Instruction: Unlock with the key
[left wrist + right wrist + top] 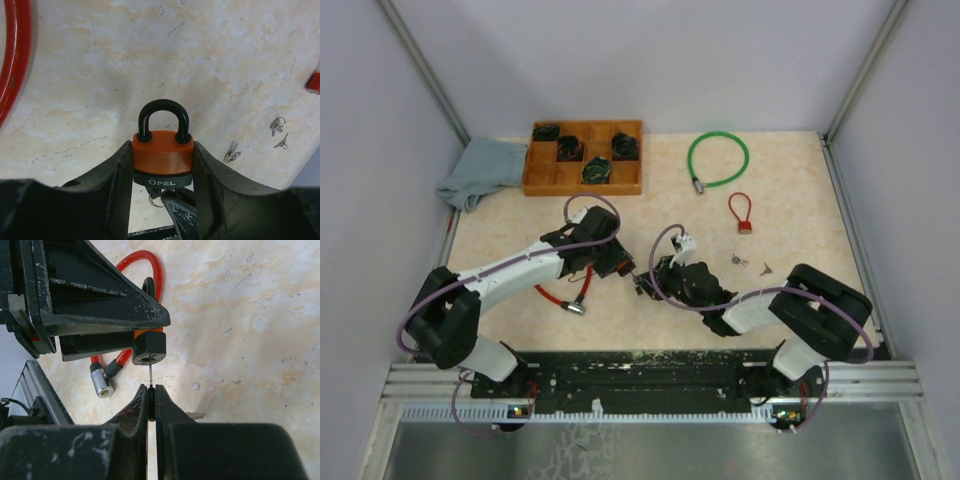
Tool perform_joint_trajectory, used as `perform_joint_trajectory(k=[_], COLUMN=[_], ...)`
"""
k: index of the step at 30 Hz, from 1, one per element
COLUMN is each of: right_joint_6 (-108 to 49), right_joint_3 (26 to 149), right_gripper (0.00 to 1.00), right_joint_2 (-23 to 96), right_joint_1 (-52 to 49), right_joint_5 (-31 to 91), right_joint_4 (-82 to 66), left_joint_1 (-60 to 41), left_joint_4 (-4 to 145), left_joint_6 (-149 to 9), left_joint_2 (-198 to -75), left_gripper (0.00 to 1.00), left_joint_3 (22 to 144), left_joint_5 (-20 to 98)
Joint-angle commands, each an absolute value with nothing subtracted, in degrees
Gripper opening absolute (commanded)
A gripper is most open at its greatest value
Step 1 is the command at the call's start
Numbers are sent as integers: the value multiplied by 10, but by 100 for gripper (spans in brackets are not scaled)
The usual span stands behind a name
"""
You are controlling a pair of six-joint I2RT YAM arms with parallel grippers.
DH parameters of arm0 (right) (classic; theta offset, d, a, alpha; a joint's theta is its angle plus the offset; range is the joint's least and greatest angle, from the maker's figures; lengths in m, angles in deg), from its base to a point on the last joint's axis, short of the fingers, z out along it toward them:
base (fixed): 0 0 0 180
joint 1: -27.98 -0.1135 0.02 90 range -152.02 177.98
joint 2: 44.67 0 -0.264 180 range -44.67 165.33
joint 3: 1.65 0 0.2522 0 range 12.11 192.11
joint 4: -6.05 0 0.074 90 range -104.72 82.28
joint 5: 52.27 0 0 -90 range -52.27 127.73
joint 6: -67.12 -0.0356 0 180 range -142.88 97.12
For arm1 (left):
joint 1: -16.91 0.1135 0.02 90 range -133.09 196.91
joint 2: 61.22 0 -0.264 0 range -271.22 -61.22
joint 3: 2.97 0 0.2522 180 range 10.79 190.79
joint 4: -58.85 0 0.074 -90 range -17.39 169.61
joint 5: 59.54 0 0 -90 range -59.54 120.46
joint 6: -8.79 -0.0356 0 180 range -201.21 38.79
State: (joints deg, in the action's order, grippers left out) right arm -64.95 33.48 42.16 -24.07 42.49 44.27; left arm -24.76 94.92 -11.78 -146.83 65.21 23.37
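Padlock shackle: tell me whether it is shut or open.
Shut: both legs of the black shackle sit in the orange padlock, neither lifted out.

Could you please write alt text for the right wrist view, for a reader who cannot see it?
The right gripper, shut on a thin key, holds its tip at the keyhole of an orange padlock clamped in the left gripper. A red cable lock lies on the table behind.

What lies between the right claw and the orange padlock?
The thin key blade, pinched by the right claw, reaching the keyhole of the padlock; the right wrist view shows it.
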Motion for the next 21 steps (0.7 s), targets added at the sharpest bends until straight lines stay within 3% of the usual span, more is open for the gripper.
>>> perform_joint_trajectory(k=[1, 12, 21], right_joint_6=[-632, -637, -627], right_joint_3=[365, 348, 321], right_gripper=[0, 0, 0], right_joint_2=[451, 419, 382], right_joint_1=[-237, -233, -234], right_joint_5=[460, 411, 387], right_joint_4=[571, 485, 403], left_joint_1=[-283, -254, -235], left_joint_4=[939, 975, 1061], left_joint_6=[-79, -92, -110], left_joint_2=[-1461, -1483, -1588], left_gripper=[0, 0, 0], left_joint_3=[655, 675, 753], left_joint_5=[350, 262, 192])
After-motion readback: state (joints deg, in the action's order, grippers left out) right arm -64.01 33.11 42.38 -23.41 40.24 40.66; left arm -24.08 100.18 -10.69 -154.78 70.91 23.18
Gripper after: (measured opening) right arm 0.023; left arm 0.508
